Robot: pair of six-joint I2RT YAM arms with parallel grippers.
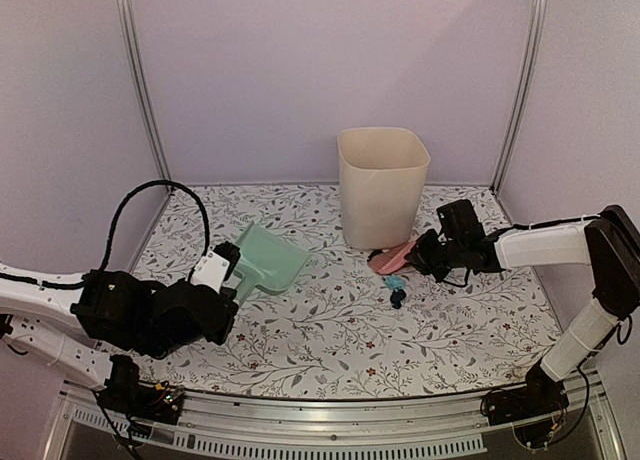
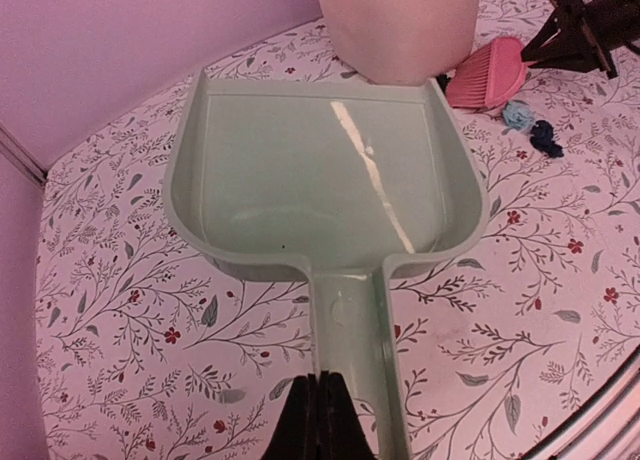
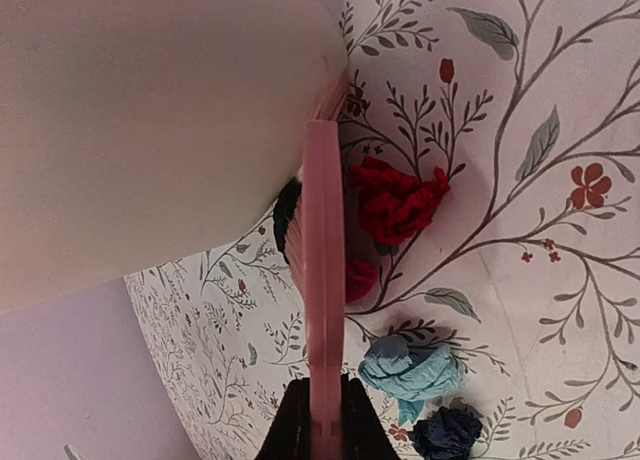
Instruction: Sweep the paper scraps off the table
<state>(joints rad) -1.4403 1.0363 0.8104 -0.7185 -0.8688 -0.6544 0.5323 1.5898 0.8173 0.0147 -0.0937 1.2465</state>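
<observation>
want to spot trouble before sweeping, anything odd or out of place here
Yes: red scraps sit at the base of the bin, beside the brush, awkward to sweep out. A teal scrap and a navy scrap lie in the open. The dustpan is empty, apart to the left.

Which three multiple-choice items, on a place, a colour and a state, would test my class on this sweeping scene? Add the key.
1. Where is the pink brush? A beside the base of the cream bin; B at the near edge; C in the far left corner.
2. What colour is the scrap next to the navy scrap? A yellow; B teal; C white.
3. The dustpan is: A overturned; B heaped full; C empty.
Key: 1 A, its bristles lie at the bin's foot; 2 B, the teal scrap lies right next to the navy one; 3 C, its tray shows bare.
</observation>
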